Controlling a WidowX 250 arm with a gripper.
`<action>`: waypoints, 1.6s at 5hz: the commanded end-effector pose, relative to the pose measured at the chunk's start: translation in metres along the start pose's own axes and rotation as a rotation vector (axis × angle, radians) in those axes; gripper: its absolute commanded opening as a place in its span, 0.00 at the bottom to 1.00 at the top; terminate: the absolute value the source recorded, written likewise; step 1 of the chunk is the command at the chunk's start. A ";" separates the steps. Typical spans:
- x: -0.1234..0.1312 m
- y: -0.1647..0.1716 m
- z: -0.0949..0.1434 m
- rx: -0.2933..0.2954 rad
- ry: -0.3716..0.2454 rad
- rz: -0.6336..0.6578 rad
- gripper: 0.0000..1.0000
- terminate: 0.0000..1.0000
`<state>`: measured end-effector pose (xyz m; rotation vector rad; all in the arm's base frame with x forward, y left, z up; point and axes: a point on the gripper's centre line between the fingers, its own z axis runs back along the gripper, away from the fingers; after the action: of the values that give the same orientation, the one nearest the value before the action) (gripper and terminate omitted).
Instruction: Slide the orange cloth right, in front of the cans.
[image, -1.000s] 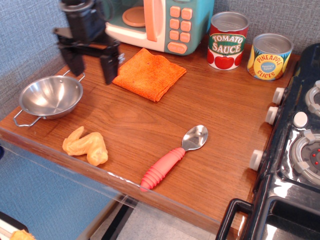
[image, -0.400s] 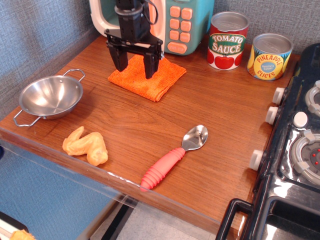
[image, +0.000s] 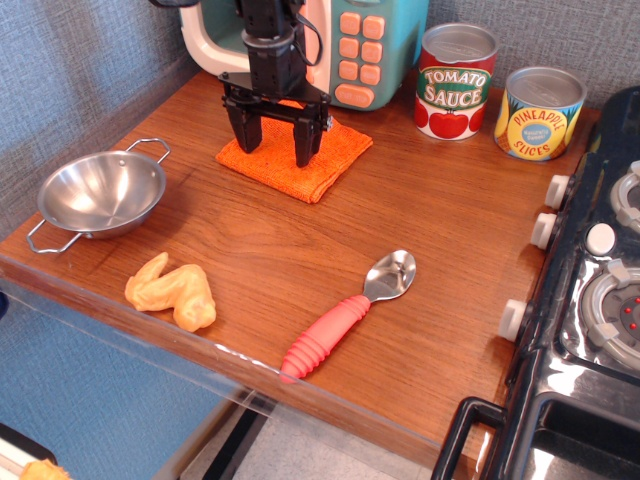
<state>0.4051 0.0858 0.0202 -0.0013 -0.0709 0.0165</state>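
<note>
Since 1.0 s ago the gripper (image: 276, 152) has crossed from the left side of the table, near the steel bowl (image: 100, 192), to a position directly over the orange cloth (image: 295, 158); over the last 0.4 s it has shifted only slightly right and dropped lower, so its two fingers now stand spread wide apart with tips at or just above the fabric (contact cannot be confirmed from this view). The cloth itself has not moved: it lies flat at the back left of the wooden tabletop (image: 330, 270), just in front of the toy microwave (image: 330, 45), well to the left of the cans (image: 497, 95). Judgement: the approach is finished and the slide has not begun; the next step likely calls for pressing down or pinching the cloth, then dragging right. The path toward the cans looks free of obstacles. Readable text: red-and-white can says "TOMATO SAUCE"; yellow-and-blue can says "PINEAPPLE SLICES", with a small blue patch of print too small to read. Microwave buttons carry no legible marks. Toy chicken wing (image: 172, 293) and pink-handled spoon (image: 346, 314) sit at the front, unchanged.
</note>
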 end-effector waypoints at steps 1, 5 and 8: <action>0.008 -0.006 -0.006 0.035 0.001 -0.018 1.00 0.00; 0.004 -0.114 0.008 -0.059 -0.003 -0.090 1.00 0.00; 0.015 -0.172 0.014 -0.017 0.038 -0.023 1.00 0.00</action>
<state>0.4160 -0.0817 0.0174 -0.0057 0.0230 0.0025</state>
